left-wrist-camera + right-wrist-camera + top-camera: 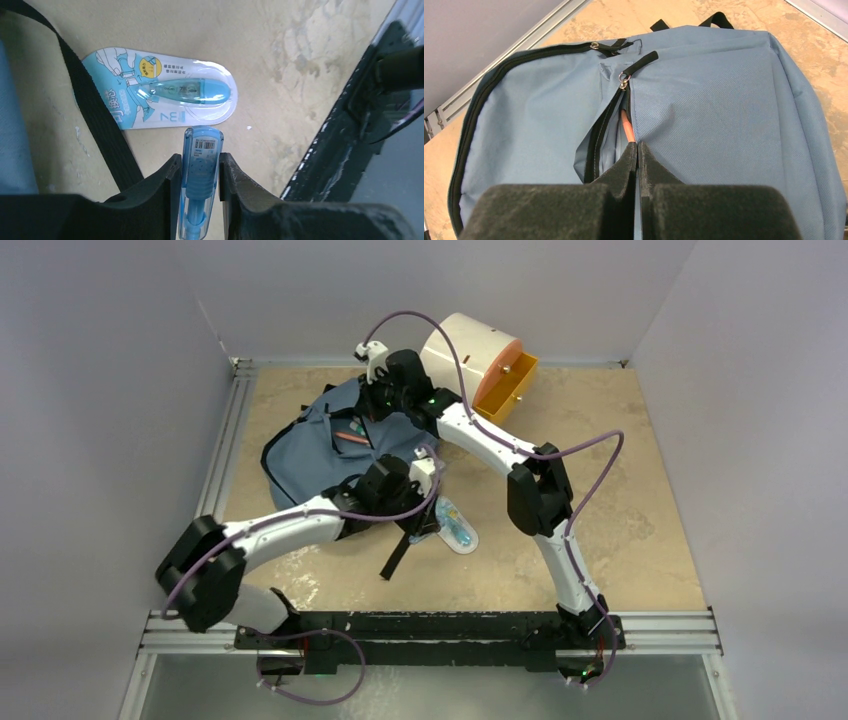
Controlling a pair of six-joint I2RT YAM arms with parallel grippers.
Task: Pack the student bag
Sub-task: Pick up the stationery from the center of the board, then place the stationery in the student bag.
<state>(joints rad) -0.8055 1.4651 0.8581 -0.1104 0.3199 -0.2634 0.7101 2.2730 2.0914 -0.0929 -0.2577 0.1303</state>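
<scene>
At bench far-left centre, student bag lies flat, front pocket zip parted, orange pencil showing inside. Right hand at that opening, jaws pressed together; fabric pinched or not, cannot tell. Left hand just beside bag, narrow, gripping blue pen-shaped item near blister pack.

A cream cylindrical cabinet stands at the table's far edge, orange drawer pulled open.
</scene>
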